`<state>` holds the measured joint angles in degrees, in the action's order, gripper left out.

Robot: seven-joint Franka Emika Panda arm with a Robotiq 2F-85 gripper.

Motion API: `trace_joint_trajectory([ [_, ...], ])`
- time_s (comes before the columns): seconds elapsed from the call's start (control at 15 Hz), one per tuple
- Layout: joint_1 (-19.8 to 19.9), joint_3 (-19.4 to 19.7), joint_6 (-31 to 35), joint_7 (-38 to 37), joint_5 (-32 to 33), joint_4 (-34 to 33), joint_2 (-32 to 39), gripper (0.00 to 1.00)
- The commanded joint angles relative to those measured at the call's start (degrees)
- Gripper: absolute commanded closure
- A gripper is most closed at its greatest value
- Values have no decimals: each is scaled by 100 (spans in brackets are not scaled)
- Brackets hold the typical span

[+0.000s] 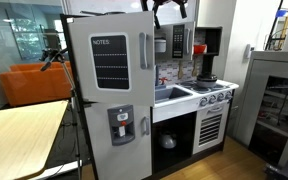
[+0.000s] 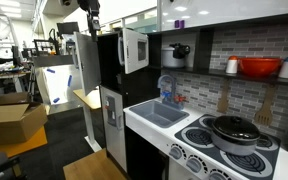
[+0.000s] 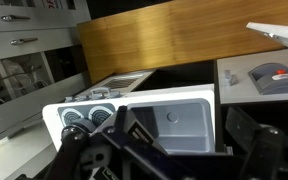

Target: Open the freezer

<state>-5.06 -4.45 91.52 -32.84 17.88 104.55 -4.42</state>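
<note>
The freezer door (image 1: 109, 55) is light grey, with a black "NOTES" panel and a vertical grey handle (image 1: 144, 52). It tops the toy fridge. In an exterior view the door (image 2: 72, 62) stands swung out from a dark compartment (image 2: 109, 62). My gripper (image 1: 171, 8) hangs above the kitchen's top, right of the door and touching nothing. It also shows high up in the other exterior view (image 2: 89, 8). In the wrist view the gripper (image 3: 189, 140) is open and empty, looking down on the sink (image 3: 169, 115).
The dispenser door (image 1: 121, 125) sits below the freezer. A grey microwave (image 1: 174, 42), a sink (image 1: 172, 95) and a stove (image 1: 214, 95) with a pot (image 2: 234, 128) lie beside the fridge. A wooden table (image 1: 19, 135) stands next to it. A cardboard box (image 2: 9, 120) is on the floor.
</note>
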Motion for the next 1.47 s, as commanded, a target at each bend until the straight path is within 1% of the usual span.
trace_joint_trajectory([
  [0.0, 63, -14, 447, 119, -183, 413, -196, 0],
  [0.33, 29, -75, 851, 84, -368, 885, -341, 0],
  [0.53, -78, -241, 1084, -9, -502, 1174, -404, 0],
  [0.8, -260, -511, 1308, -86, -512, 1473, -450, 0],
  [1.2, -336, -644, 1415, -66, -573, 1584, -528, 0],
  [1.4, -462, -827, 1439, -134, -531, 1535, -532, 0],
])
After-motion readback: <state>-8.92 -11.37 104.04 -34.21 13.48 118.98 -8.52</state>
